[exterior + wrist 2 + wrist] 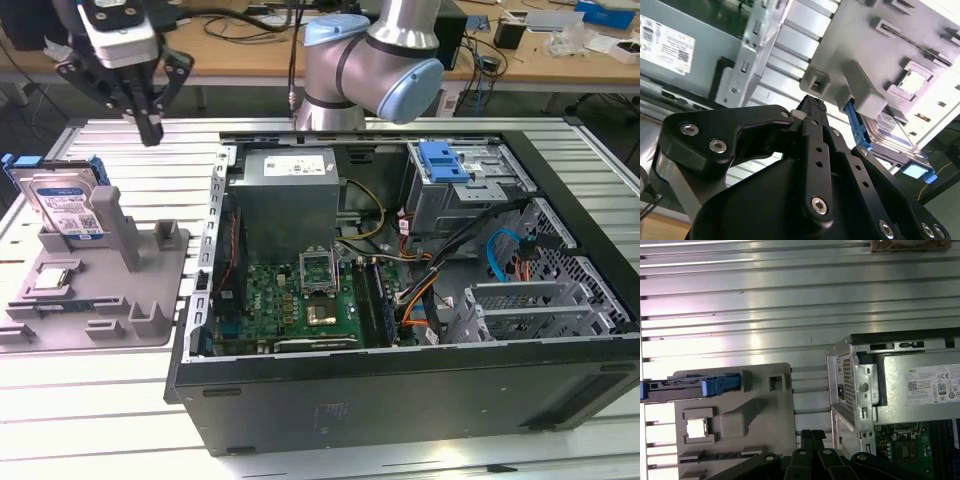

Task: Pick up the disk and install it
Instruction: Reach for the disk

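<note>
gripper (150, 128) hangs in the air off the far corner of the grey fixture (150, 300), on the side facing the open PC case (400, 400); touches nothing; fingers (816, 145) are pressed together with nothing between them, same story in both wrist views

disk (62, 200) not picked up; it stands on edge in a slot at the fixture's far end, just beside the fixture's tall post (115, 225); CPU chip (52, 281) lies flat in a pocket of the fixture just in front of it; the first wrist view has the disk edge-on (685, 386); blue carrier frame (854, 122) runs along its rim

drive cage (470, 195) sits inside the case, well apart from the fixture; loose cables (500, 245) lie just below it

risks, as judged from here:
- jaws closed; coming down on the disk like that would ram its top edge instead of straddling it
- tall post hugs the disk; a finger on that side could hit the post or wedge between the two
- pinching only the plastic frame could flex it; the disk may tilt or slip out of the slot crooked
- off-centre grasp means the drive swings and could clip the case wall or snag the cables on the way to the cage
</note>
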